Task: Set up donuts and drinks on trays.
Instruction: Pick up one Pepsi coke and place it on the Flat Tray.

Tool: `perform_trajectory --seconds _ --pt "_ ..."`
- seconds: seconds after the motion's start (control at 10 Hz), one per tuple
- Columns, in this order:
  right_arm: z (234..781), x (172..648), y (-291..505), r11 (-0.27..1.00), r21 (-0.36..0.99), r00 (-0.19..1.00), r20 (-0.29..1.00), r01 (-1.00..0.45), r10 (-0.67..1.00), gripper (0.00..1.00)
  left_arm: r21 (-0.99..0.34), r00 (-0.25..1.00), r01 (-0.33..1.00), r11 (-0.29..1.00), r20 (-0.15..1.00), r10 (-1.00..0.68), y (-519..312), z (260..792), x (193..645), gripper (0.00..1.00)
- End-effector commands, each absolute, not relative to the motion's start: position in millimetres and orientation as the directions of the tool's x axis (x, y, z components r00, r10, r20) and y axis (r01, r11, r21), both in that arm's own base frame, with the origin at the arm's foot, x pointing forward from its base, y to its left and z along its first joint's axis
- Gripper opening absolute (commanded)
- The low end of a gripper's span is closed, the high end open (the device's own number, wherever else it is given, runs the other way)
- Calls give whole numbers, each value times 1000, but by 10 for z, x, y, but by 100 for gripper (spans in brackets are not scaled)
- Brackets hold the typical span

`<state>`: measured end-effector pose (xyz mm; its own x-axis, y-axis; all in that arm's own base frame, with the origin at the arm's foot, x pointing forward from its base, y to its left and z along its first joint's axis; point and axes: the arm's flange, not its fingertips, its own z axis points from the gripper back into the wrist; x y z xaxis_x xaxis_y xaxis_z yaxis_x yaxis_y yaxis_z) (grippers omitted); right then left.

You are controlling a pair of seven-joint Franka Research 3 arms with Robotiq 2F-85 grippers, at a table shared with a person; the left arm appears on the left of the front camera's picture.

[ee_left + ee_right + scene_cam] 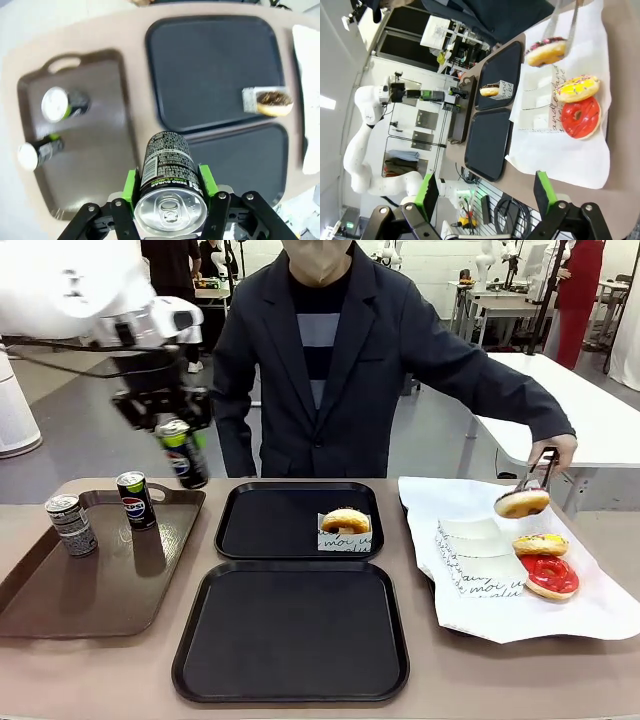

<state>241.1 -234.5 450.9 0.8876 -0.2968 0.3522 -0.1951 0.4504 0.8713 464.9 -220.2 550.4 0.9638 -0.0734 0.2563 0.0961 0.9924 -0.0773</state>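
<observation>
The left arm comes in high at 10 o'clock, and its jaws are closed on a can (184, 452), a green pad (131, 187) pressed to either side just under the silver top. The can hangs in the air, tilted, above the far right corner of the brown tray (60, 610), clear of the worktop. Two more cans stand upright on that tray at 9 o'clock, one (136, 500) near its far edge and the other (71, 524) just to the left of it, close by but not touching. In the middle lie two black trays edge to edge: the far tray (260, 530) at 12 o'clock carries one sleeved donut (345, 522) at its right side, and the near tray (290, 635) at 6 o'clock is bare. At 3 o'clock a white paper sheet (560, 615) holds a yellow donut (540, 544) and, right beside it on the near side, a red donut (549, 577), with flat sleeves (480, 560) to their left. The person's hand (560, 450) grips tongs (538, 475) that pinch another donut (522, 503) in the air over the sheet's far edge. From the right wrist, the right jaws stand wide apart with nothing between the pads (545, 190), above the worktop's near right edge at about 4 o'clock.
</observation>
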Motion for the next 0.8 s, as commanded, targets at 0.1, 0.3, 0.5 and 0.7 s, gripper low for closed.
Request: perform_trajectory --seconds 0.1,0.3,0.5,0.7 --pt "4513 2440 -2359 435 874 879 370 -219 -302 100 -34 947 120 992 304 -104 -2801 5423 5148 58" --pt "4513 2440 -2359 435 874 879 370 -219 -302 100 -29 944 172 985 292 -157 -3121 5114 5269 58" --pt "4513 2440 -2359 435 874 879 370 -219 -302 100 -37 962 193 981 206 -181 -2965 4948 5185 58" --pt "4513 2440 -2359 435 874 879 370 -219 -302 100 -18 958 277 961 89 -274 -2224 5113 4646 58"
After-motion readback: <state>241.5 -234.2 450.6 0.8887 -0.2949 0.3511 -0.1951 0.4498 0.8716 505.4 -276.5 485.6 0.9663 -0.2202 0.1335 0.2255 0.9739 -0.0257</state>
